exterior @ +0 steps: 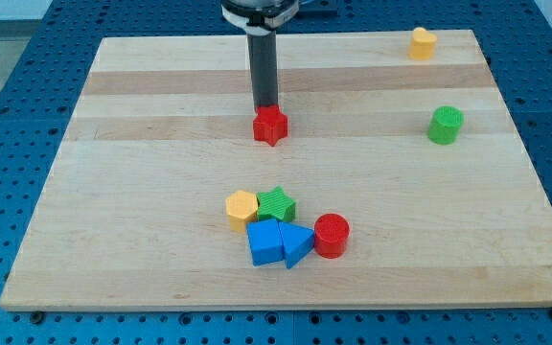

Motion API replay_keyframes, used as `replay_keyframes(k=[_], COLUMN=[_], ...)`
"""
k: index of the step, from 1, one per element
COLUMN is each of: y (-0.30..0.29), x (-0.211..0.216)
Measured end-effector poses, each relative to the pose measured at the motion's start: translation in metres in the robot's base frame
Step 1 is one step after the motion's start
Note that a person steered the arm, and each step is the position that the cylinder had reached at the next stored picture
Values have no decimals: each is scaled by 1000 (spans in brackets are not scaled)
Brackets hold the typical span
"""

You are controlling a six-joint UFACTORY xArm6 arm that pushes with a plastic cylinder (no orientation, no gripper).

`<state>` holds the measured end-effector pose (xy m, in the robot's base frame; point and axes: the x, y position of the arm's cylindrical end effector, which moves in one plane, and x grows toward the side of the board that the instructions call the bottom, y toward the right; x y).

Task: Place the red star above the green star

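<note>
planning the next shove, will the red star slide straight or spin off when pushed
The red star looks squat and flat-bottomed on the smooth board, so it should slide, not tip or roll. Its points give my tip, just above it in the view, an uneven face, so it may well spin off-centre. It seems small, rigid and probably light.

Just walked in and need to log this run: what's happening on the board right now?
A single arm's dark rod is pushing small blocks on a wooden board. My tip sits right at the top edge of the red star block. That star lies well above the green star block, which is clustered with a yellow hexagonal block, two blue blocks and a red cylinder. A green cylinder and a small yellow block sit apart on the view's right.
</note>
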<state>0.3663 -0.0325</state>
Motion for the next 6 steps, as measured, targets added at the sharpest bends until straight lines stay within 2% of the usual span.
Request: replay_keyframes(k=[4,5,6], y=[-2,-4,-4], x=[98,109,90])
